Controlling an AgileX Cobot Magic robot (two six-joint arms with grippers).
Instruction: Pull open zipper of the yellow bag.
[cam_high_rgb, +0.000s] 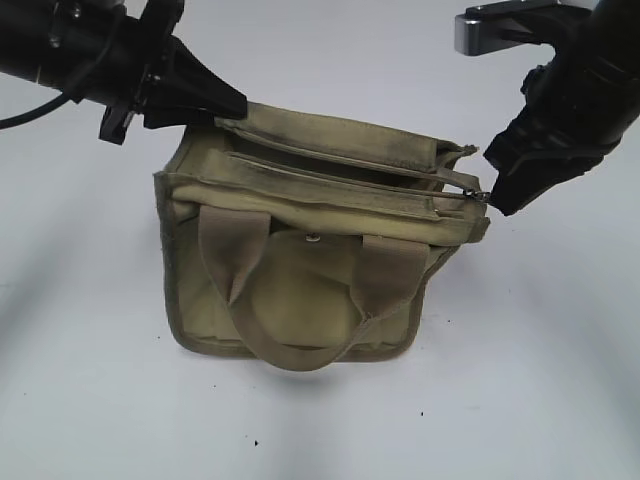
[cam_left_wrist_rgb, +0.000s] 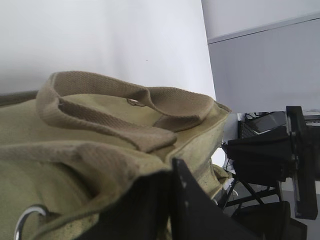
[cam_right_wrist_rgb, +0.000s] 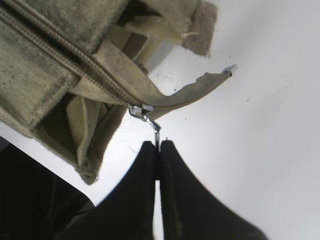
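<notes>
Right gripper (cam_right_wrist_rgb: 158, 145) pinches the zipper (cam_right_wrist_rgb: 75, 57) pull tab (cam_right_wrist_rgb: 156, 131) at the yellow bag (cam_high_rgb: 300, 270) end, left gripper (cam_high_rgb: 225, 105) clamped on the far corner, the pull along the track done

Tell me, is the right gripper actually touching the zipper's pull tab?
Touching. The right wrist view shows the right gripper with its jaws pressed together on the silver pull tab, which hangs from the slider at the end of the zipper.
</notes>
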